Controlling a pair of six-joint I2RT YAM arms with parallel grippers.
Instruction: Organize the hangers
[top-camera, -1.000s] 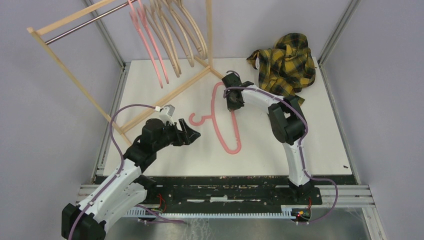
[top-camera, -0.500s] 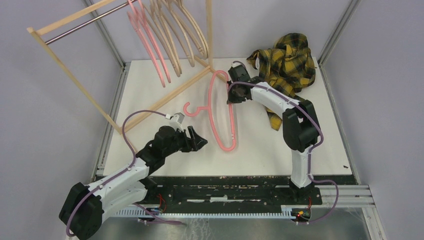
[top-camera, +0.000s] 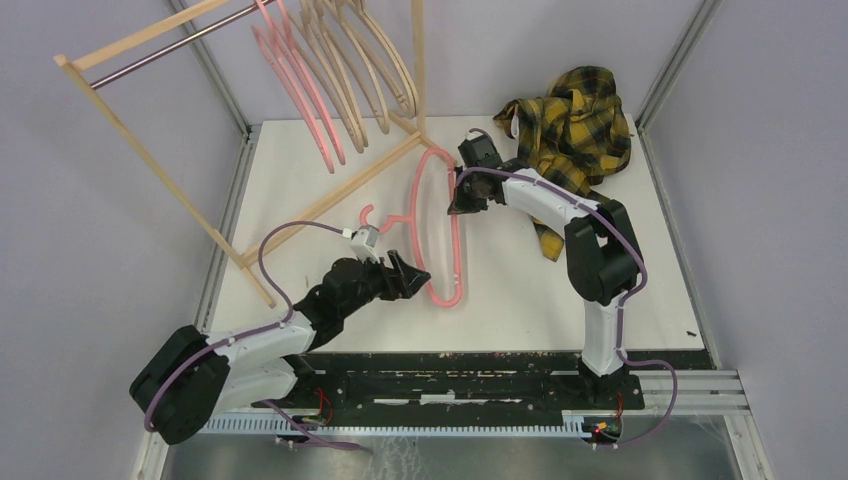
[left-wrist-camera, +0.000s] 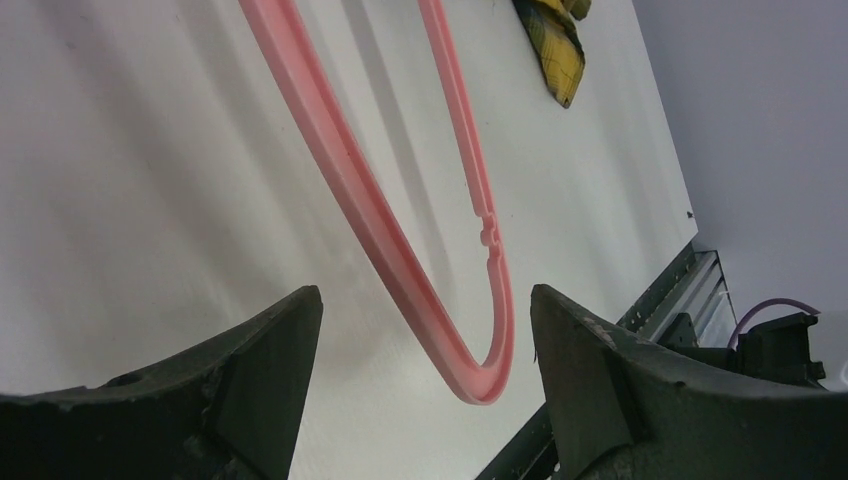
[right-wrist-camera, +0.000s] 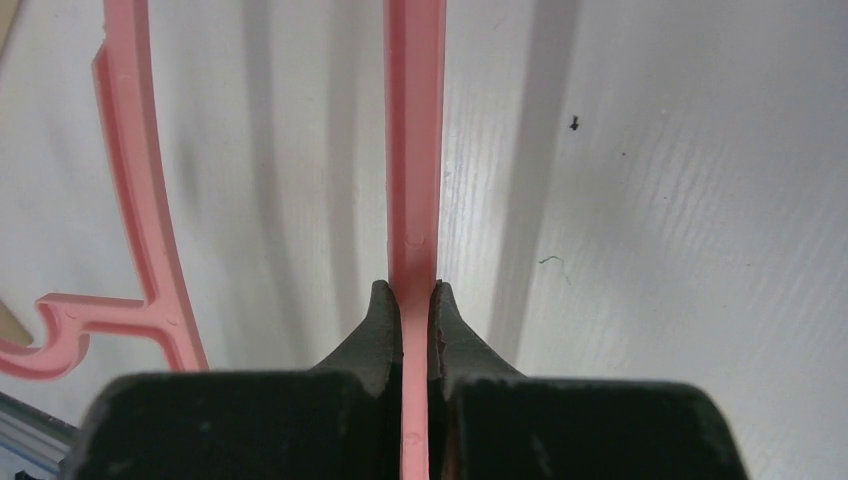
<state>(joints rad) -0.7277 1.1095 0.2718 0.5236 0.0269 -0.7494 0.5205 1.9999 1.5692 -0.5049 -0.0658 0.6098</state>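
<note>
Right wrist: your right claw (right-wrist-camera: 410, 290) pinches the bar of the pink hanger (right-wrist-camera: 414, 150).
Left claw (left-wrist-camera: 425, 300): spread wide, empty.
Risk: pink hanger may pivot in that pinch, snagging the rack (top-camera: 330, 203).

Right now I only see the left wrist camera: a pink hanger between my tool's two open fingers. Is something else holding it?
Observer: Yes, the right tool is shut on one thin bar of the pink hanger.
Operator: Which way does its hook point?
Observer: Seen from above, the hook sticks out toward the wooden rack.
Operator: Are there hangers on that rack?
Observer: Yes, pink and beige hangers hang from its rail at the back.
</note>
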